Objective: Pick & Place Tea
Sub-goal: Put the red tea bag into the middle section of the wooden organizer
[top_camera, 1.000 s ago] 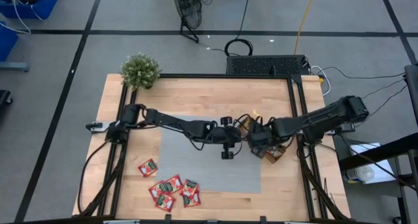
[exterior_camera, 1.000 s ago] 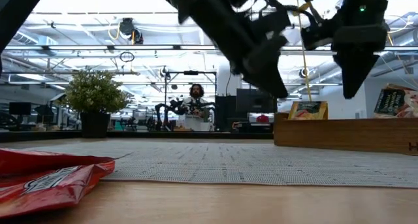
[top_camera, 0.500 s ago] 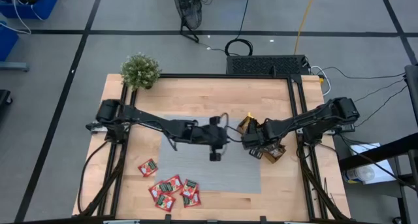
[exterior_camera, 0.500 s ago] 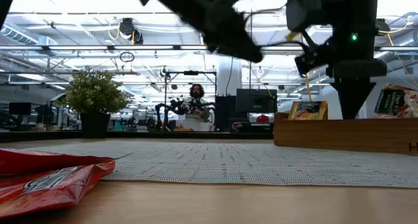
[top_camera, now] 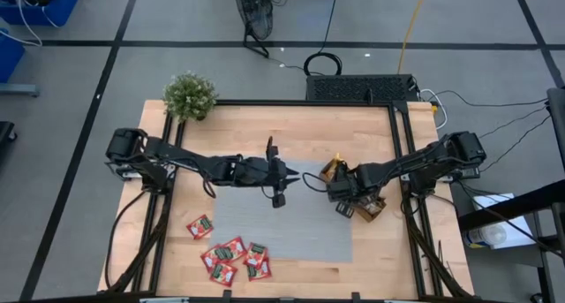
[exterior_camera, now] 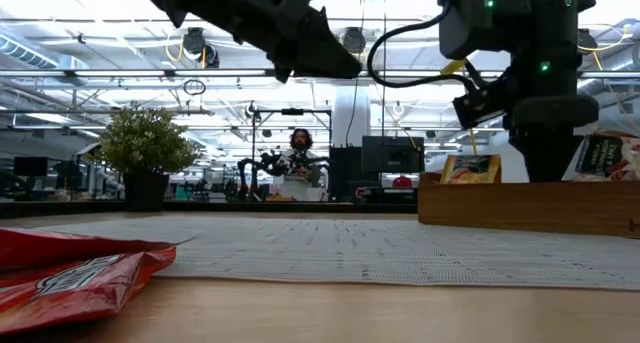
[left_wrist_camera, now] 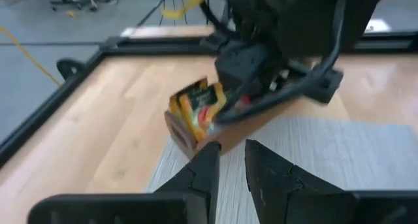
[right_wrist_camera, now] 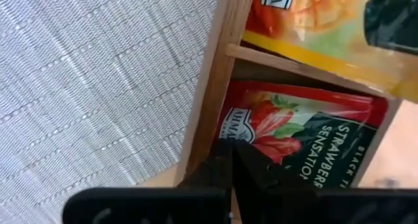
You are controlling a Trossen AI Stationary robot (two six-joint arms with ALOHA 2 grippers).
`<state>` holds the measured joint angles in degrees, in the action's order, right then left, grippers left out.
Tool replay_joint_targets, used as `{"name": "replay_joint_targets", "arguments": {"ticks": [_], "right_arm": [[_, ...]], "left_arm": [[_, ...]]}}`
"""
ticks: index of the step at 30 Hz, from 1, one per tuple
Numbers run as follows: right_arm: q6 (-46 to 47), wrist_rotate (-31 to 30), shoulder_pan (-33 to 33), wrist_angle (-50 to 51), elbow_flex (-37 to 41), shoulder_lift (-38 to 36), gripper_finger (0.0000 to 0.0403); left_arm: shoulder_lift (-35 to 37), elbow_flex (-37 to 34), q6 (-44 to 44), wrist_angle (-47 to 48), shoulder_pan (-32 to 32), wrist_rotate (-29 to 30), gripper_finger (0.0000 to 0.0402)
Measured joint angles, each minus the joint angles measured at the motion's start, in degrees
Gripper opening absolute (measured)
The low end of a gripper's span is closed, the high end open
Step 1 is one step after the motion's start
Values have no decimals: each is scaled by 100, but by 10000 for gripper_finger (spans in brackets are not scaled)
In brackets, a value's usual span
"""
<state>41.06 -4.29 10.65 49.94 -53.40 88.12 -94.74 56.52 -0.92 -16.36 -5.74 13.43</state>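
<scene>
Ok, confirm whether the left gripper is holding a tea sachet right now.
No: in the left wrist view the left gripper has only a bare gap between its fingers, above the grey mat, with nothing held.

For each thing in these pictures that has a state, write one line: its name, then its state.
Left gripper: jaws nearly closed, empty, above the grey mat.
Right gripper: shut, over the wooden tray.
Strawberry sachet: lying in a tray compartment.
Red sachets: loose on the table.
</scene>
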Motion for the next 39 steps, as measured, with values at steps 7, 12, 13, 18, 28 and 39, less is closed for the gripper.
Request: {"name": "replay_joint_targets", "arguments": {"ticks": [7,12,13,18,28,39], "right_arm": [[-114,144,-158,-383,349,-23,0],[-100,-473,-202,-76,395,-46,0],[-47,-669,-167,68,366,-48,0],[231,-1424,16,748,62,-51,0],[338,-1669,151,974,-101,-44,0],[-3,-1297,27,950,-41,-48,0]], "left_arm": [[-9,-12,-34,41,0,57,78],[-11,-12,-36,29,2,57,78],[-11,-12,-36,52,2,57,78],[-11,-12,-42,67,2,63,78],[-11,-12,-89,76,2,68,78],[-13,-12,-114,122,2,72,78]]}}
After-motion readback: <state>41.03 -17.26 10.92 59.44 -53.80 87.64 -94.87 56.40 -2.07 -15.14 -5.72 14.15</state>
